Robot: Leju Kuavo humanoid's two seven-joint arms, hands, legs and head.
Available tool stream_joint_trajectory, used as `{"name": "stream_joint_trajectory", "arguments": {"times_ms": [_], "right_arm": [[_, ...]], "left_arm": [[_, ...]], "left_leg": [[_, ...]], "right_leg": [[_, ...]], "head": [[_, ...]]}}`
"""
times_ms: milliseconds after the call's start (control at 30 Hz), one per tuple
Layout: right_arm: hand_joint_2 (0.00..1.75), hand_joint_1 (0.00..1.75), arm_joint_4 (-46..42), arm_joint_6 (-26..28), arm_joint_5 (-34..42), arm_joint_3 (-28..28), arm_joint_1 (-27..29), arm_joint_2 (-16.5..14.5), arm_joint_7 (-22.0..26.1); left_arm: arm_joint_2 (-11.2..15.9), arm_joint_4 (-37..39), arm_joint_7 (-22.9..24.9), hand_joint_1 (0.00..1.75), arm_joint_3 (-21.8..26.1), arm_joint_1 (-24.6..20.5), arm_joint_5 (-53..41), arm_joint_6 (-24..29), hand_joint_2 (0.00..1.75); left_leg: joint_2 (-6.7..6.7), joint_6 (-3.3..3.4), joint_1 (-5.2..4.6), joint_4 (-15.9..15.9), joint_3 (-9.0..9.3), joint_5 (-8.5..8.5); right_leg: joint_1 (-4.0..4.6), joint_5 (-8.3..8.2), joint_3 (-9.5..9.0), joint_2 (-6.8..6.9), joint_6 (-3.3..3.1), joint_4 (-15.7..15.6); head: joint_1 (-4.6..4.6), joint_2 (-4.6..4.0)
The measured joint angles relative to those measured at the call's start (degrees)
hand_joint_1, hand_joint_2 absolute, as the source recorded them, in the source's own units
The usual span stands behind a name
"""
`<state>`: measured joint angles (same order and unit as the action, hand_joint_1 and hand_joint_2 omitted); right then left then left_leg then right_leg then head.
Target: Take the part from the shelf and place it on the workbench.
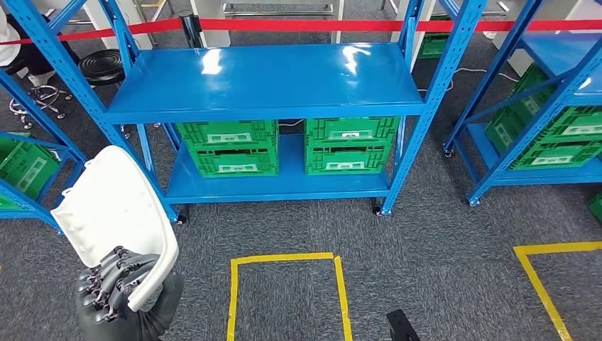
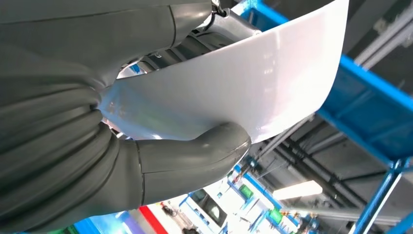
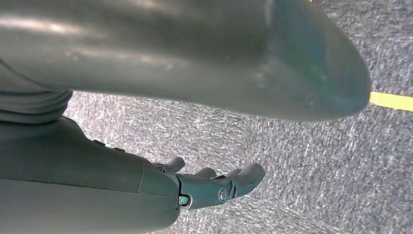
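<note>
Our left robot hand (image 1: pixel 117 284) grips a white curved part (image 1: pixel 117 206), held low beside the blue shelf (image 1: pixel 270 78). Our right robot hand (image 3: pixel 214 187) hangs spread and empty over carpet. The part seems taken; next, carrying it to the surface.

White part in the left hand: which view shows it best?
Head view: the whole white part shows, with the left hand gripping its lower edge. Left wrist view shows only a close, cropped stretch of it. Right wrist view looks at carpet.
</note>
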<state>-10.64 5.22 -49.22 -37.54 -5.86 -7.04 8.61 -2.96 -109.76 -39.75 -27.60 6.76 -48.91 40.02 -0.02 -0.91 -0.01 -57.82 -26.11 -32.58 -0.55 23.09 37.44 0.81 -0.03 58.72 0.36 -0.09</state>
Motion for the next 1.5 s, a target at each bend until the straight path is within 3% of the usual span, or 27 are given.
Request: {"name": "stream_joint_trajectory", "arguments": {"times_ms": [67, 100, 167, 233, 267, 300, 333, 400, 467, 500, 600, 633, 700, 767, 800, 867, 967, 1000, 1067, 1100, 1167, 1200, 1267, 1333, 1400, 1433, 1500], "right_arm": [[0.0, 0.0, 0.0, -0.4, -0.2, 0.0, 0.0, 0.0, 0.0], [0.0, 0.0, 0.0, -0.6, -0.5, 0.0, 0.1, 0.0, 0.0], [0.0, 0.0, 0.0, -1.2, -1.2, 0.0, 0.1, 0.0, -0.2], [0.0, 0.0, 0.0, -1.7, -1.8, 0.0, 0.2, 0.0, -0.5], [0.0, 0.0, 0.0, -1.9, -2.1, 0.0, 0.2, 0.0, -0.6], [0.0, 0.0, 0.0, -2.1, -2.2, 0.0, 0.2, 0.0, -0.6], [0.0, 0.0, 0.0, -2.3, -2.3, 0.0, 0.2, 0.0, -0.6], [0.0, 0.0, 0.0, -2.4, -2.3, 0.0, 0.1, 0.0, -0.5], [0.0, 0.0, 0.0, -2.5, -2.3, 0.0, 0.2, 0.0, -0.5], [0.0, 0.0, 0.0, -2.5, -2.3, 0.0, 0.3, 0.0, -0.5], [0.0, 0.0, 0.0, -2.6, -2.3, 0.0, 0.2, -0.1, -0.5], [0.0, 0.0, 0.0, -2.6, -2.3, 0.0, 0.1, -0.1, -0.5], [0.0, 0.0, 0.0, -2.6, -2.3, 0.0, 0.1, -0.1, -0.5], [0.0, 0.0, 0.0, -2.6, -2.3, 0.0, 0.3, -0.1, -0.5], [0.0, 0.0, 0.0, -2.6, -2.3, 0.0, 0.3, -0.1, -0.5], [0.0, 0.0, 0.0, -2.6, -2.3, 0.0, 0.3, -0.1, -0.5], [0.0, 0.0, 0.0, -2.6, -2.3, 0.0, 0.2, -0.2, -0.5], [0.0, 0.0, 0.0, -2.6, -2.3, 0.0, 0.2, -0.2, -0.5], [0.0, 0.0, 0.0, -2.7, -2.3, 0.0, 0.1, -0.2, -0.5], [0.0, 0.0, 0.0, -2.7, -2.3, 0.0, 0.0, -0.2, -0.5], [0.0, 0.0, 0.0, -2.7, -2.4, 0.0, -0.1, -0.2, -0.5], [0.0, 0.0, 0.0, -2.7, -2.5, 0.0, -0.1, -0.1, -0.4], [0.0, 0.0, 0.0, -2.9, -2.8, 0.1, 0.2, -0.2, -0.4], [0.0, 0.0, 0.0, -3.0, -3.1, 0.1, 0.3, -0.2, -0.1], [0.0, 0.0, 0.0, -3.1, -3.4, 0.2, 0.3, -0.2, 0.3], [0.0, 0.0, 0.0, -3.1, -3.5, 0.2, 0.2, -0.2, 0.5], [0.0, 0.0, 0.0, -3.2, -4.0, 0.3, 0.2, -0.2, 0.9]], "left_arm": [[-0.2, -0.1, 0.0, 1.75, 0.1, 0.1, 0.0, 0.0, 1.75], [-0.2, -0.1, 0.0, 1.75, 0.2, 0.1, 0.0, 0.0, 1.75], [-0.5, -0.1, 0.0, 1.75, 0.2, 0.2, 0.1, 0.0, 1.75], [-0.6, -0.2, 0.0, 1.75, 0.3, 0.2, 0.0, 0.0, 1.75], [-0.6, -0.2, 0.0, 1.75, 0.3, 0.3, -0.1, 0.0, 1.75], [-0.7, -0.2, 0.0, 1.75, 0.4, 0.3, -0.3, 0.0, 1.75], [-0.7, -0.2, 0.0, 1.75, 0.4, 0.4, -0.5, 0.0, 1.75], [-0.9, -0.3, 0.0, 1.75, 0.6, 0.4, -1.0, 0.0, 1.75], [-1.1, -0.4, 0.0, 1.75, 0.7, 0.4, -1.2, 0.0, 1.75], [-1.1, -0.5, 0.0, 1.75, 0.8, 0.4, -1.3, 0.0, 1.75], [-1.2, -0.7, 0.0, 1.75, 0.9, 0.5, -1.4, 0.0, 1.75], [-1.2, -0.8, 0.0, 1.75, 1.0, 0.5, -1.5, 0.0, 1.75], [-1.3, -0.8, 0.0, 1.75, 1.0, 0.6, -1.5, 0.0, 1.75], [-1.2, -0.8, 0.0, 1.75, 1.1, 0.7, -1.5, 0.0, 1.75], [-1.2, -0.8, 0.0, 1.75, 1.1, 0.7, -1.5, 0.0, 1.75], [-1.3, -0.8, 0.0, 1.75, 1.1, 0.8, -1.5, 0.0, 1.75], [-1.3, -0.9, 0.0, 1.75, 1.1, 0.8, -1.5, 0.0, 1.75], [-1.3, -0.9, 0.0, 1.75, 1.2, 0.8, -1.5, 0.0, 1.75], [-1.3, -1.0, 0.0, 1.75, 1.3, 0.9, -1.5, 0.0, 1.75], [-1.4, -1.0, 0.0, 1.75, 1.3, 0.9, -1.5, 0.0, 1.75], [-1.5, -1.1, 0.0, 1.75, 1.4, 0.9, -1.5, 0.1, 1.75], [-1.5, -1.1, 0.0, 1.75, 1.4, 0.9, -1.5, 0.1, 1.75], [-1.6, -1.1, 0.0, 1.75, 1.5, 0.9, -1.7, 0.1, 1.75], [-1.6, -1.1, 0.0, 1.75, 1.5, 0.9, -1.9, 0.1, 1.75], [-1.6, -1.1, 0.0, 1.75, 1.6, 1.0, -2.1, 0.1, 1.75], [-1.6, -1.1, 0.0, 1.75, 1.6, 0.9, -2.2, 0.1, 1.75], [-1.6, -1.2, 0.0, 1.75, 1.6, 0.9, -2.5, 0.1, 1.75]], "left_leg": [[0.08, 1.13, -0.12, 0.7, -0.39, 0.24], [0.12, 1.72, -0.09, 0.8, -0.75, 0.65], [0.11, 2.57, 0.03, 0.9, -1.69, 1.82], [-0.2, 2.78, -0.05, 0.8, -3.02, 2.88], [-0.45, 2.75, -0.09, 0.6, -3.67, 3.37], [-0.8, 2.65, -0.13, 0.4, -4.33, 3.82], [-1.23, 2.5, -0.14, 0.2, -4.93, 4.22], [-2.21, 2.15, -0.11, -0.4, -5.92, 4.82], [-3.2, 1.65, -0.14, -0.8, -6.61, 5.23], [-3.69, 1.31, -0.12, -0.9, -6.87, 5.44], [-4.6, 0.26, -0.21, -1.1, -7.71, 5.81], [-3.91, -0.01, -0.23, -2.2, -8.41, 4.99], [-1.72, -0.58, -0.11, -7.8, -10.91, 1.4], [-0.73, -1.21, 0.2, -14.9, -13.73, -1.97], [-0.55, -1.43, 0.34, -16.6, -14.21, -2.27], [0.14, -1.63, 0.56, -13.4, -11.86, 0.24], [3.76, -0.97, 0.18, -2.4, -5.55, 4.17], [4.49, -0.49, -0.02, -1.0, -4.84, 4.27], [3.74, 0.5, -0.18, -0.5, -5.27, 4.19], [3.03, 0.93, -0.03, -0.3, -5.35, 4.24], [1.68, 1.75, 0.24, 0.1, -5.46, 4.7], [1.04, 2.05, 0.31, 0.1, -5.54, 4.9], [-0.44, 2.39, 0.24, 0.0, -5.95, 5.16], [-2.14, 2.44, 0.19, -0.3, -6.22, 5.27], [-3.78, 2.25, 0.22, -0.8, -6.34, 5.23], [-4.51, 2.03, 0.18, -1.1, -6.46, 5.16], [-5.94, 1.25, 0.18, -1.6, -7.05, 5.18]], "right_leg": [[-0.16, -0.63, 0.12, -0.01, 0.85, -0.2], [-0.26, 0.0, 0.36, -0.08, 1.26, 0.1], [-0.42, 4.1, 1.63, -0.23, 1.85, 3.7], [-0.39, 9.37, 3.75, -0.32, 2.13, 10.9], [-0.38, 10.52, 4.4, -0.35, 2.18, 14.1], [-0.36, 10.43, 4.25, -0.41, 2.14, 15.8], [-0.35, 9.42, 2.99, -0.55, 2.01, 15.2], [-0.34, 7.27, -2.6, -2.03, 1.46, 7.9], [-0.29, 6.87, -7.19, -3.99, 0.9, 1.2], [-0.21, 7.23, -7.94, -4.48, 0.64, -0.2], [-0.41, 6.92, -7.85, -2.92, -0.31, -0.9], [-0.58, 6.63, -7.79, -2.21, -0.73, -1.2], [-0.69, 6.25, -7.58, -0.8, -1.32, -1.4], [-0.63, 6.16, -7.26, 0.71, -1.43, -1.3], [-0.62, 6.14, -7.15, 1.44, -1.42, -1.2], [-0.63, 6.17, -7.13, 2.82, -1.32, -1.1], [-0.35, 6.35, -7.4, 4.49, -0.69, -0.9], [-0.17, 6.37, -7.47, 4.96, -0.36, -0.8], [-0.01, 6.37, -7.7, 6.01, 0.39, -0.9], [-0.1, 6.63, -7.74, 5.7, 0.81, -0.7], [-0.34, 8.66, -6.69, 3.14, 1.5, 2.0], [-0.43, 10.5, -5.25, 1.36, 1.68, 5.1], [-0.43, 13.8, -1.52, -0.26, 1.8, 12.9], [-0.44, 13.38, 0.0, -0.53, 1.78, 15.5], [-0.54, 9.28, -2.33, -1.35, 1.58, 10.0], [-0.62, 7.61, -3.96, -2.75, 1.41, 6.2], [-0.72, 6.31, -5.94, -5.12, 1.14, 1.4]], "head": [[-0.03, 0.0], [-0.06, 0.0], [-0.03, 0.0], [-0.03, 0.0], [-0.03, 0.0], [-0.03, 0.0], [-0.03, 0.0], [-0.03, 0.0], [-0.03, 0.0], [-0.01, 0.0], [0.07, 0.0], [-0.02, 0.0], [-0.25, 0.0], [-0.31, 0.0], [-0.31, 0.0], [-0.31, 0.0], [-0.25, 0.0], [-0.22, 0.0], [-0.07, 0.0], [-0.05, 0.0], [0.11, 0.0], [0.21, 0.0], [0.34, 0.0], [0.34, 0.0], [0.34, 0.0], [0.33, 0.0], [0.31, 0.0]]}}
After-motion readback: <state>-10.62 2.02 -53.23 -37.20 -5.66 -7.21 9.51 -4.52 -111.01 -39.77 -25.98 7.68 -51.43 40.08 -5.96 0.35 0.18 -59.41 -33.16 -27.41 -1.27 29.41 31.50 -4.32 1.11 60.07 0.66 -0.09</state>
